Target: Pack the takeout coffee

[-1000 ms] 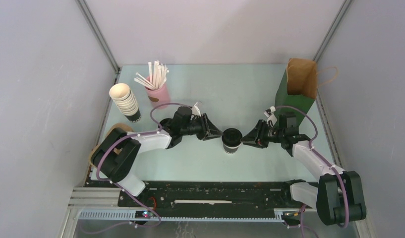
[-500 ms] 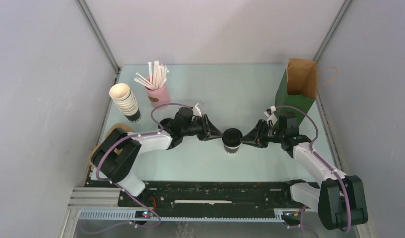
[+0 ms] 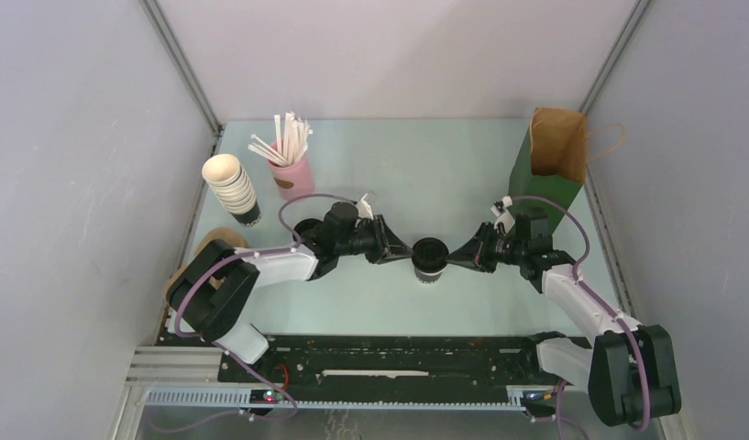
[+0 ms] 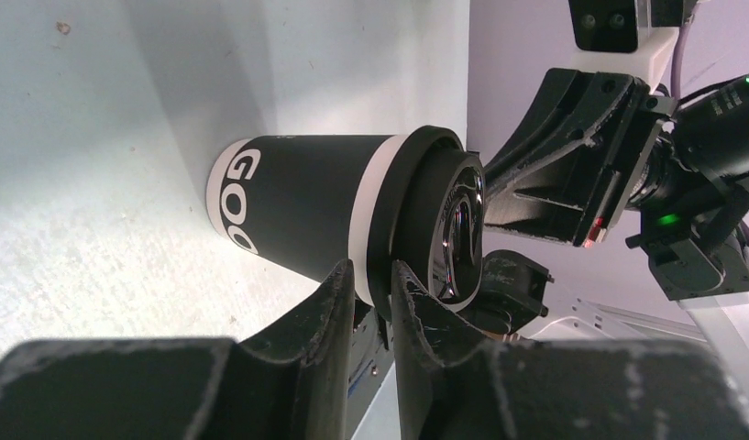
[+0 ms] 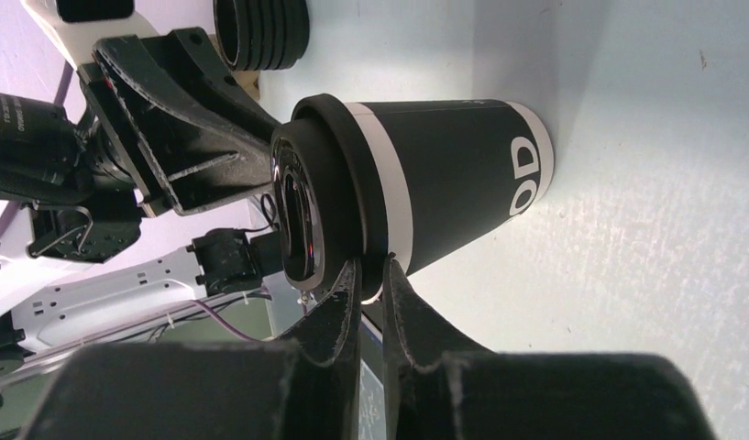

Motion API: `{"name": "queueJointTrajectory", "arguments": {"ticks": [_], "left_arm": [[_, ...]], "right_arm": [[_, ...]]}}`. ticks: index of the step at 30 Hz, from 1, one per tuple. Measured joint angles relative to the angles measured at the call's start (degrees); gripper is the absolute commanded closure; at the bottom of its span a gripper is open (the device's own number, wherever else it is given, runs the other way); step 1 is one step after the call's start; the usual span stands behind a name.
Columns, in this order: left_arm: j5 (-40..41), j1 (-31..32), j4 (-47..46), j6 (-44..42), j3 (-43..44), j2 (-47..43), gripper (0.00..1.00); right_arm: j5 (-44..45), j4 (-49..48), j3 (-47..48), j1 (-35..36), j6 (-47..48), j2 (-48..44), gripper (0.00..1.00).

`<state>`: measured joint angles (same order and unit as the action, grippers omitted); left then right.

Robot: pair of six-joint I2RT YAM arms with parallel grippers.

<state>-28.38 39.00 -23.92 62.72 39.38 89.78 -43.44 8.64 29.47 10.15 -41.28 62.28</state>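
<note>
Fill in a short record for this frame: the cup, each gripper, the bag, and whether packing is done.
takeout coffee: upright on the table, lid on, midway between the two arms
left gripper: at the cup's left side, fingers pinching the lid's rim
right gripper: at the cup's right side, fingers pinching the lid's rim
paper bag: upright, mouth open, far right of the table, apart from the cup
packing: not yet done; cup stands outside the bag

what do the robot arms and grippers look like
The left arm and right arm mix white links with chunky black joints, a purple cable looping along each. The left gripper and right gripper are matte black with tapered fingers; a green light glows on the right wrist.
</note>
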Motion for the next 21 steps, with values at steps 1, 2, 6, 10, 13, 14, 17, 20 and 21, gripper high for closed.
{"name": "queueJointTrajectory", "arguments": {"ticks": [1,2,6,10,13,14,17,20,21], "left_arm": [[0.0,0.0,-0.1,0.2,-0.2,-0.1,0.74],[0.0,0.1,-0.1,0.3,-0.3,-0.3,0.74],[0.1,0.4,-0.3,0.3,-0.3,-0.3,0.75],[0.5,0.6,-0.6,0.3,-0.4,-0.3,0.77],[1.1,0.7,-1.2,0.4,-0.8,-0.3,0.78],[1.2,0.7,-1.6,0.5,-1.1,-0.5,0.78],[2.0,1.0,-1.6,0.3,-1.4,-0.9,0.78],[3.3,1.4,0.4,-0.8,-1.4,-2.0,0.79],[3.7,1.6,1.3,-1.4,-1.4,-2.5,0.79]], "right_arm": [[-0.3,-0.9,-0.3,-0.3,-0.1,0.3,0.90],[-0.5,-1.5,-0.4,-0.5,-0.2,0.6,0.91],[-1.0,-2.6,-0.7,-1.1,0.0,1.3,0.92],[-1.0,-2.7,-0.7,-1.2,0.6,1.5,0.95],[-1.3,-3.3,-0.7,-1.2,1.3,2.2,0.96],[-1.4,-3.4,-0.7,-1.2,1.5,2.4,0.96],[-1.6,-3.8,-0.7,-1.2,2.2,2.7,0.96],[-2.1,-4.8,-0.7,-1.2,2.9,3.7,0.96],[-2.2,-5.4,-0.7,-1.2,3.2,4.3,0.96]]}}
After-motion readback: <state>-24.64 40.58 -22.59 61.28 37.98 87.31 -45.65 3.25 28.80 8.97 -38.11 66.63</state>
